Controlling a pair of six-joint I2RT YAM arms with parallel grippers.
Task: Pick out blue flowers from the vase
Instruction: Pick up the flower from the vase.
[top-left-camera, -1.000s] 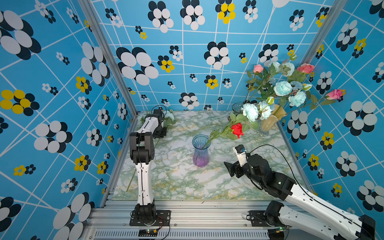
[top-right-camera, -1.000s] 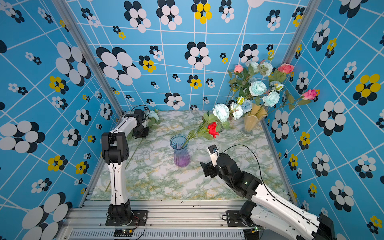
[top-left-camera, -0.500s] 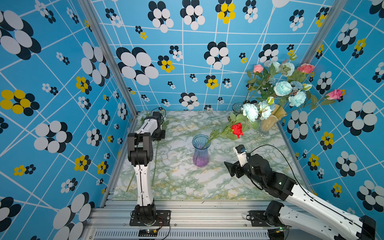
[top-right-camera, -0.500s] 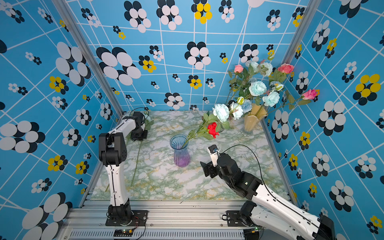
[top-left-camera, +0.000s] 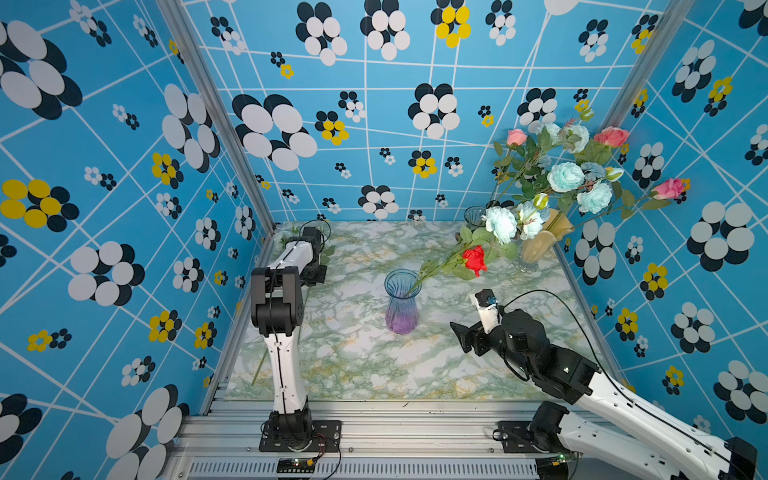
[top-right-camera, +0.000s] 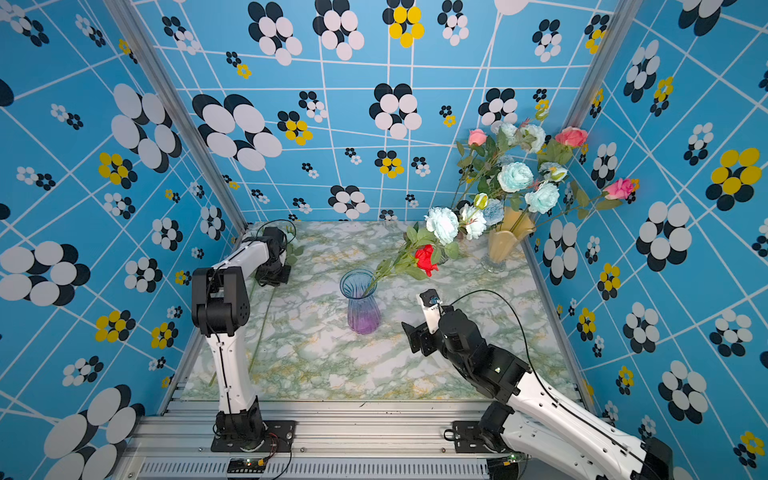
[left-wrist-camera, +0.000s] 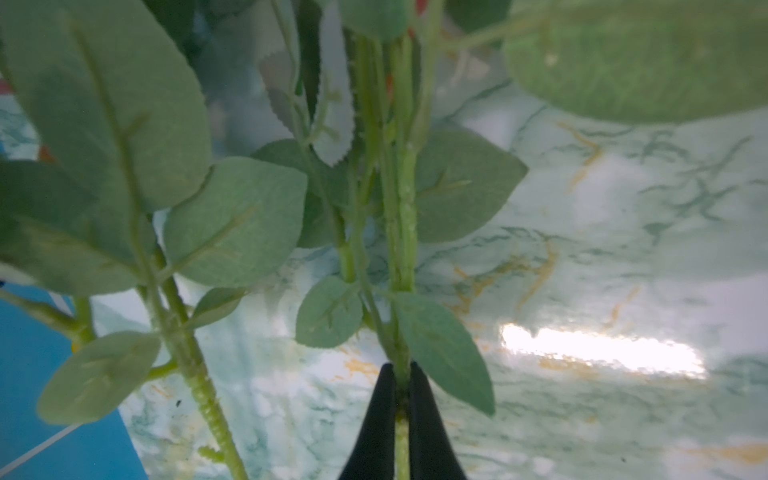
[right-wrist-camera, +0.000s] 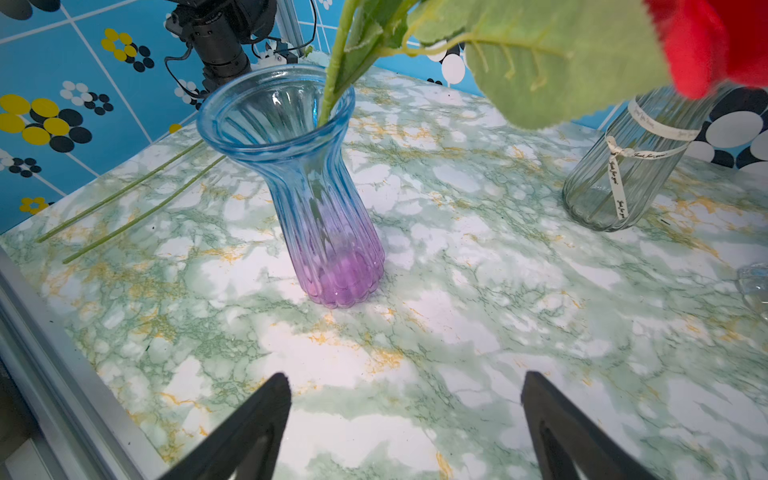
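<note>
Blue flowers (top-left-camera: 565, 176) bunched in amber vase (top-left-camera: 540, 245) at two o'clock of tabletop (top-left-camera: 361, 374), among pink roses (top-left-camera: 611, 136). At ten o'clock, left arm (top-left-camera: 291, 255) stretched low into corner, left fingers (left-wrist-camera: 380, 415) pinching leafy green stem (left-wrist-camera: 405, 232), bloom hidden behind arm. At four o'clock, right fingers (right-wrist-camera: 266, 407) spread, facing blue-purple vase (right-wrist-camera: 316, 208).

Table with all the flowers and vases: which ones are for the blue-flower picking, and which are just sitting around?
For the job: blue flowers, amber vase holding them, leafy stem pinched in the left jaws.
Just sitting around: red rose, blue-purple vase, clear ribbed vase, pink roses.
</note>
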